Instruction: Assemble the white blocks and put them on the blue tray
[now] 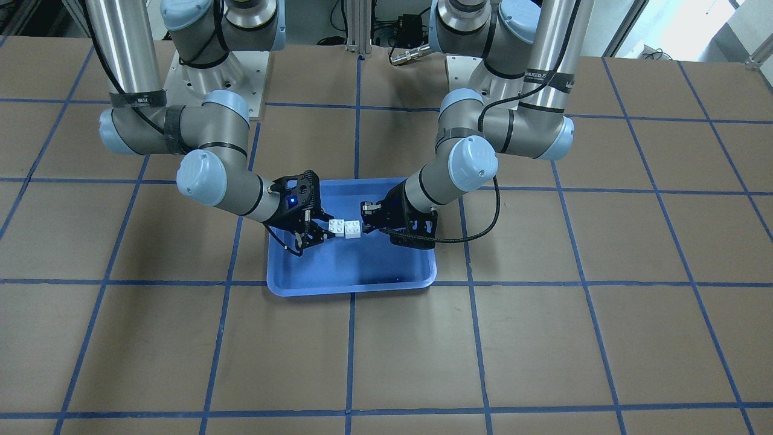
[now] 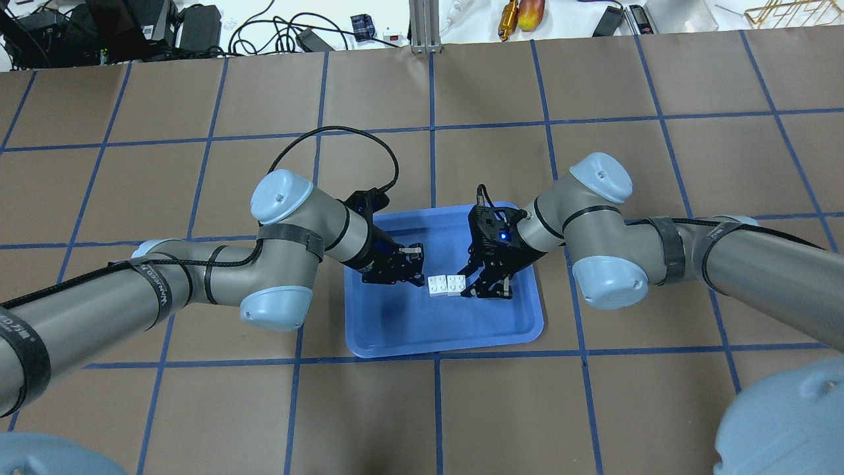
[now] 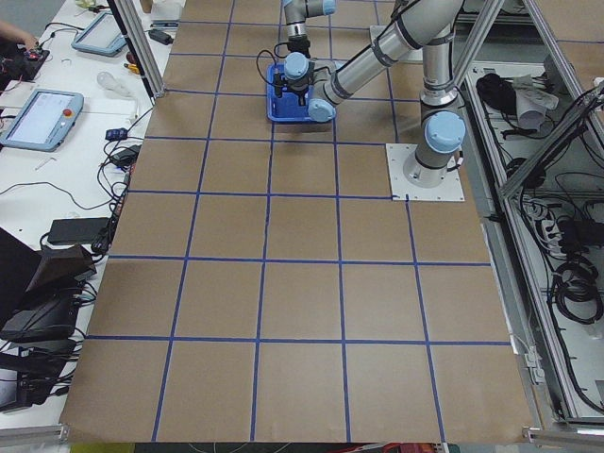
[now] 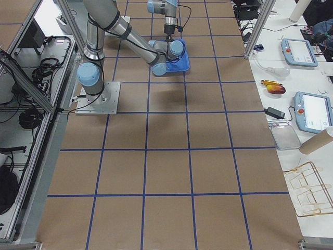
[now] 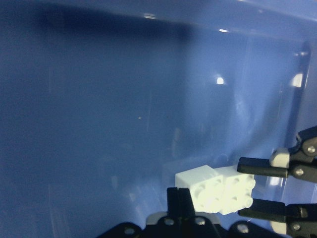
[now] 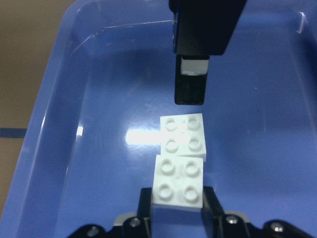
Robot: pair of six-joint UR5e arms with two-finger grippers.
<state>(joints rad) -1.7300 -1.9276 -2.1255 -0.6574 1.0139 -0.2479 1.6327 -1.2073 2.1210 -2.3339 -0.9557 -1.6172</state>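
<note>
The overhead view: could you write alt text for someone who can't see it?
Two robot arms meet over a blue tray, with two white blocks side by side between the left gripper and right gripper. The tray sits on a brown table gridded with blue tape.

Blue tray (image 2: 395, 343) on taped table (image 2: 593, 198)

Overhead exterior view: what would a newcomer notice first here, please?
Two white blocks sit side by side in the middle of the picture, inside the blue tray. The left pincer and the right pincer meet there from opposite sides. Whether each pincer grips a block is hard to tell.
</note>
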